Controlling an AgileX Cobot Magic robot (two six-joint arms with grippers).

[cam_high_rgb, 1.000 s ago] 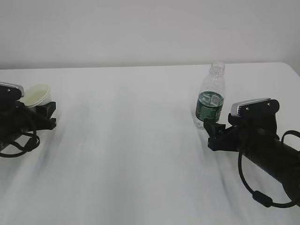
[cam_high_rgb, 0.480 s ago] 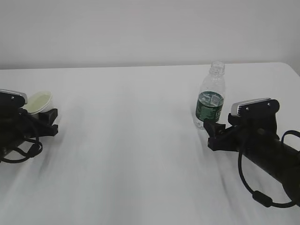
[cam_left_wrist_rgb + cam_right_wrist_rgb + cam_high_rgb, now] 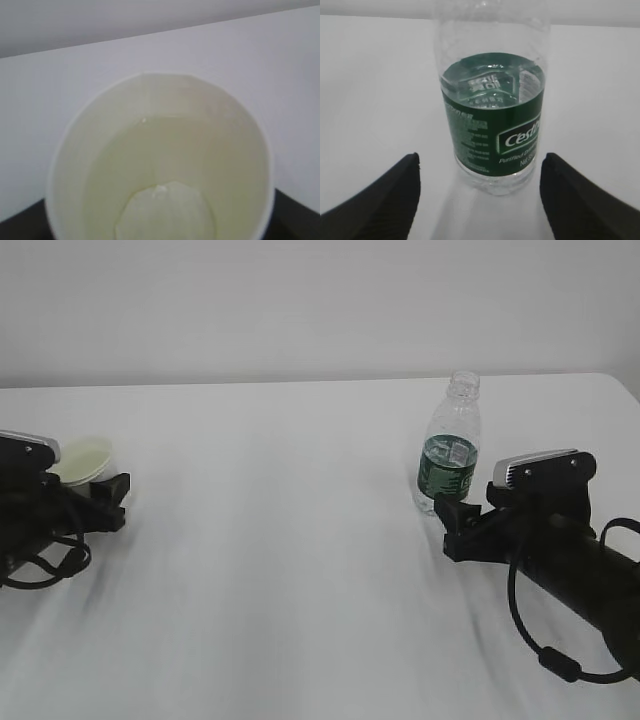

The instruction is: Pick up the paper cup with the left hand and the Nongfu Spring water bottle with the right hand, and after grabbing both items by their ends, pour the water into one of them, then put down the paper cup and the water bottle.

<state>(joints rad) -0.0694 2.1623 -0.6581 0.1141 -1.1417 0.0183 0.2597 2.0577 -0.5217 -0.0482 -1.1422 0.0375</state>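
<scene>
Exterior view: bottle [image 3: 449, 443] stands upright, open neck up; cup [image 3: 84, 458] mouth up.

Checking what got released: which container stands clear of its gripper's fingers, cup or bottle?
The bottle: it stands upright ahead of the right gripper, whose open fingers don't touch it. The cup sits against the left gripper.

Matt paper cup [image 3: 160, 165], glossy clear plastic water bottle [image 3: 492, 107] with shiny green label, smooth matt white table [image 3: 290, 560].
</scene>
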